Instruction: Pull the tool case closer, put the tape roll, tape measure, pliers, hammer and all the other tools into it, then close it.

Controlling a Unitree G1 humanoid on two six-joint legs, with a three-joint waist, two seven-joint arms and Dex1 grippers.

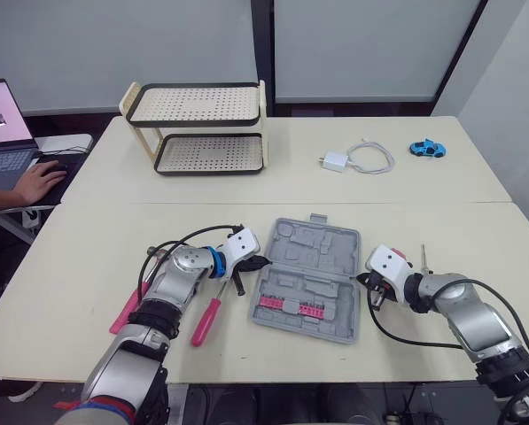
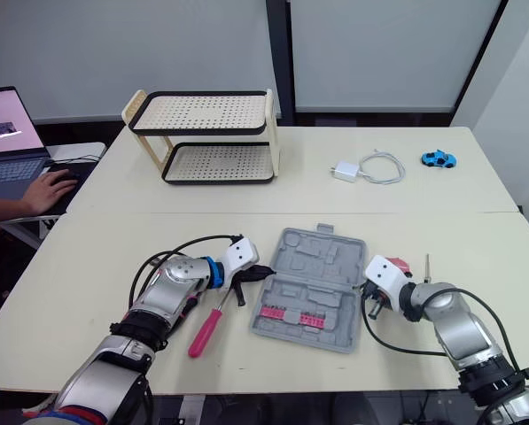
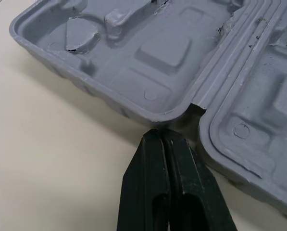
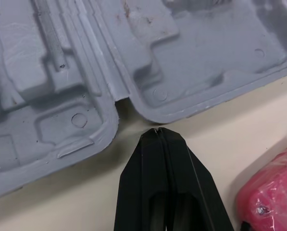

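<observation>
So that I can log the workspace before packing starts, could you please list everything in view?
tool case: one, grey, open, centre of table
bit strip: one, pink, inside case
screwdriver: one, red handle, beside left arm
pink-handled tool: one, outside left arm
pink object: one, near right gripper
rack: one, cream with black rims, far left
charger with cable: one, white, far side
toy car: one, blue, far right
laptop: one, left edge
hand: one, a person's, by laptop
left gripper: black, shut, case's left edge
right gripper: black, shut, case's right edge

You've got a two-tier rack (image 1: 198, 128) at the back, a white charger (image 1: 335, 161) and a blue toy car (image 1: 428, 148) to its right, and a person's hand (image 1: 38, 181) by a laptop (image 1: 3, 133).
</observation>
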